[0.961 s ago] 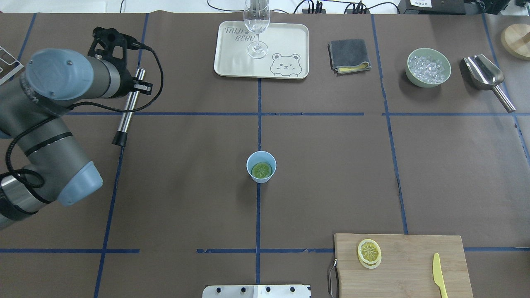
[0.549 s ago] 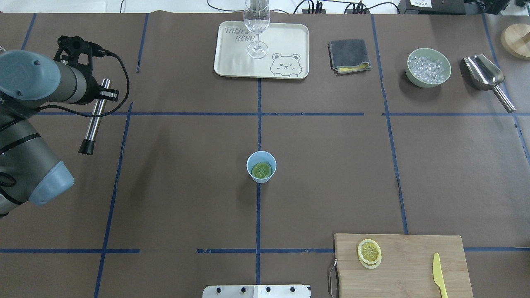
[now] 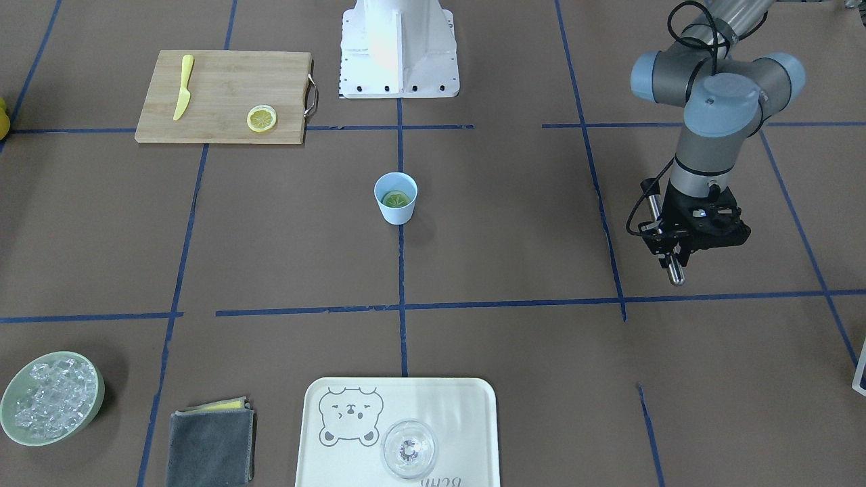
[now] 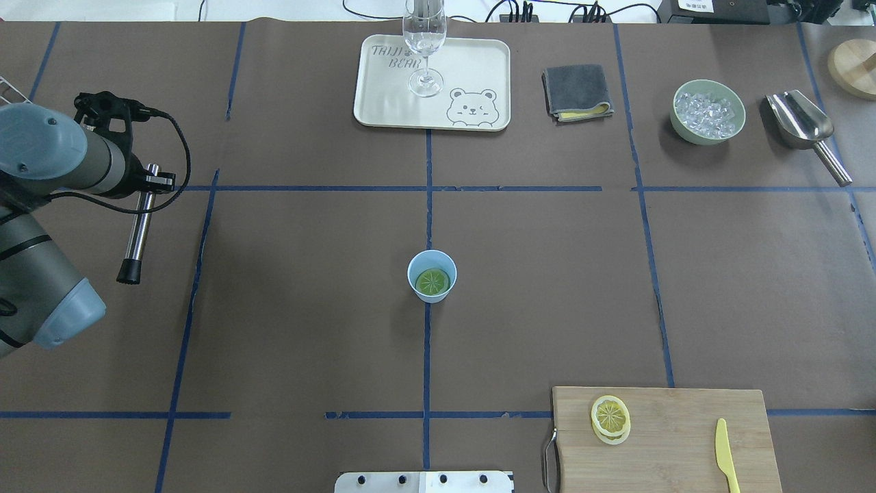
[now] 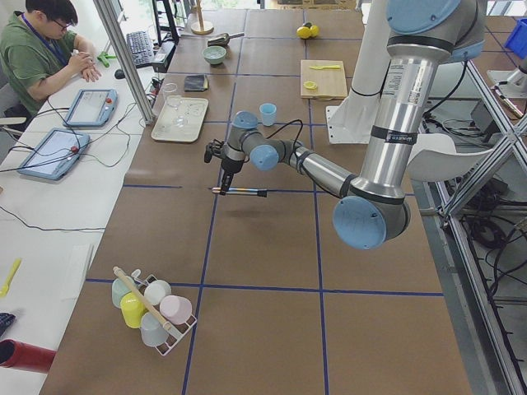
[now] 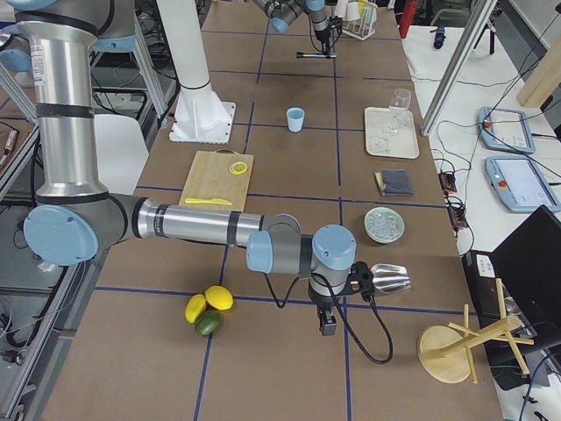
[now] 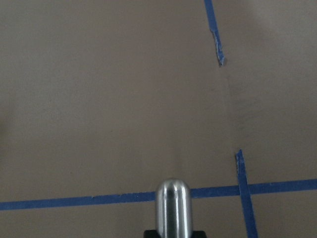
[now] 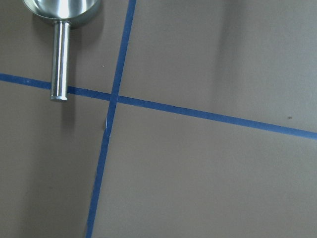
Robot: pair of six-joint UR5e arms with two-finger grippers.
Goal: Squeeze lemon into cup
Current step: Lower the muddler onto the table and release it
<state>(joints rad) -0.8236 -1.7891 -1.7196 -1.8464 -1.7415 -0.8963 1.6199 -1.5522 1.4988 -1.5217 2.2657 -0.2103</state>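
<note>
Overhead exterior: a metal rod (image 4: 137, 226) is being pinched near one end by the left jaws, well apart from the cup (image 4: 432, 263), in which the lemon (image 4: 432, 281) is being held. The state of the right jaws cannot be told. The cup could be tipped by an off-centre press.
</note>
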